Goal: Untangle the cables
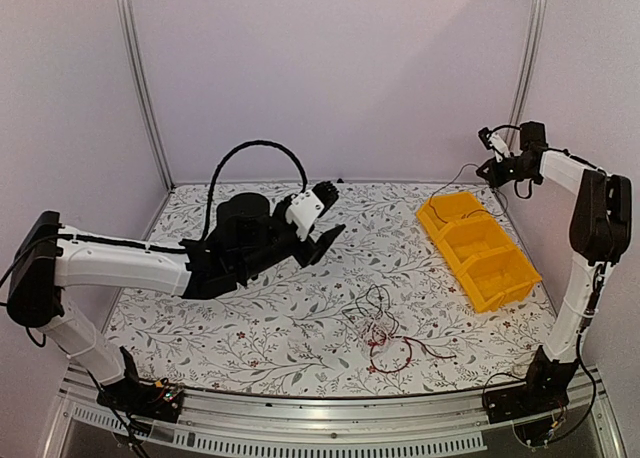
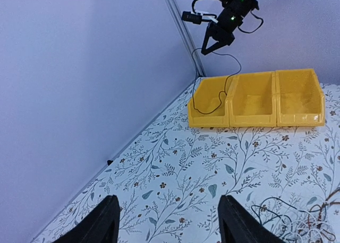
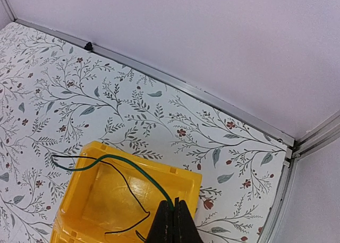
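seeing right gripper (image 1: 488, 168) raised above the far end of the yellow bin (image 1: 500, 283), fingers (image 3: 171, 224) pressed tight together on a dark cable (image 3: 123, 164). tracing that cable down from the fingertips: slack arc, then a loose loop lying in the bin's end compartment (the one nearest the back wall), with one bend sticking out past the rim.

seeing left gripper (image 1: 330, 218) spread wide, hovering over the left-centre of the table (image 1: 250, 318), touching none of the wires.

spotting the tangle (image 1: 380, 330) flat on the table, near the front edge and roughly mid-width: black and red strands, some pale ones mixed in, all knotted together. placing it right of and nearer than the left gripper, well apart from it; in the left wrist view, just past the right finger at the bottom corner. also well apart from the right gripper and the bin.
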`<state>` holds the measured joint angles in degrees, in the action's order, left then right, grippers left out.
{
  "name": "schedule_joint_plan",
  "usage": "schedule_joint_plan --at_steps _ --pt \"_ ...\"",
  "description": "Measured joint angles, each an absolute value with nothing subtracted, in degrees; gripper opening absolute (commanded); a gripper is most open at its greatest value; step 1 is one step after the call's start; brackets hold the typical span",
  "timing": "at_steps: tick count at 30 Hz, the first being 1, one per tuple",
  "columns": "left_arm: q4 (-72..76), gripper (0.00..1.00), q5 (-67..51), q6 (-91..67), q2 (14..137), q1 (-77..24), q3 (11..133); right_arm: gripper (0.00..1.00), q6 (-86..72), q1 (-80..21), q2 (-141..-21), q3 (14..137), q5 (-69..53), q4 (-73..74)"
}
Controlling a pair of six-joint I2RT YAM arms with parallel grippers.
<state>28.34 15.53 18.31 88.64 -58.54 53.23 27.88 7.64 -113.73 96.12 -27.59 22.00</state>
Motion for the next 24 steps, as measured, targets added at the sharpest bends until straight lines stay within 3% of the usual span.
schedule_joint_plan --at_steps 8,14,24 --pt "27.51 0.65 15.07 15.79 86.3 -58.94 53.39 0.0 31.29 1.91 -113.84 96.23 -30.79 25.98" --pt "27.51 0.65 15.62 15.79 85.91 -59.09 53.43 0.0 30.98 -1.48 -116.18 99.81 -39.68 27.88" --pt "27.29 0.65 15.94 15.97 86.06 -60.14 53.43 0.0 28.6 2.46 -125.1 101.16 -42.09 28.95"
